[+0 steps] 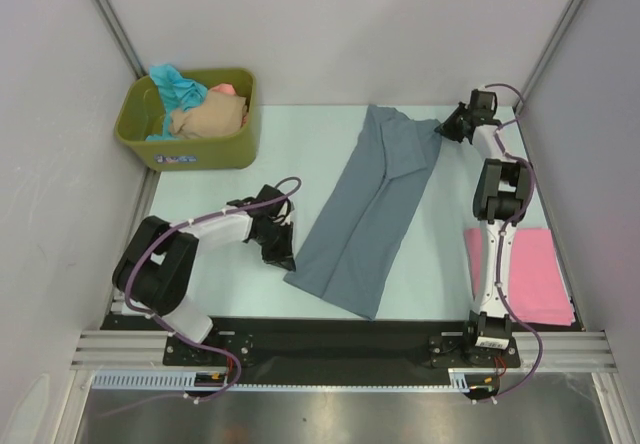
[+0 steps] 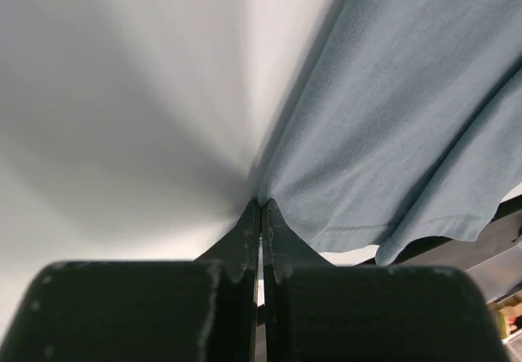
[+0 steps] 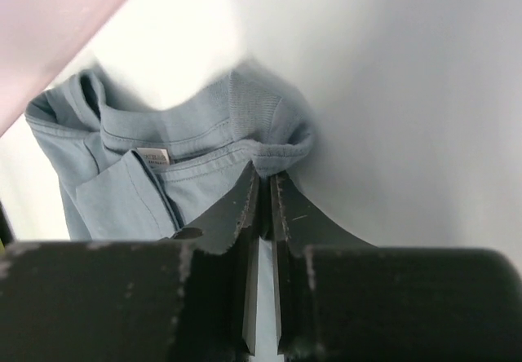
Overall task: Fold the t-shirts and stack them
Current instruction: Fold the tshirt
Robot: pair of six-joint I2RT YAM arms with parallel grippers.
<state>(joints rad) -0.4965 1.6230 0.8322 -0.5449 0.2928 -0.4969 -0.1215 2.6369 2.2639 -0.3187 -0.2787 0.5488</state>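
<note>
We note slate grey-blue t-shirt lying as long narrow strip, diagonal across mid tabletop, collar toward far right corner. Left gripper pressed together, pinching near hem corner. Right gripper closed on collar edge; bite appears shallow, view tight. Pink t-shirt folded flat at near right edge. Olive tub at far left corner holds teal t-shirt and beige t-shirt.

A long shirt is lying centrally on the table; a tub holding heaped shirts is sitting far left; a flat shirt is lying near right.
</note>
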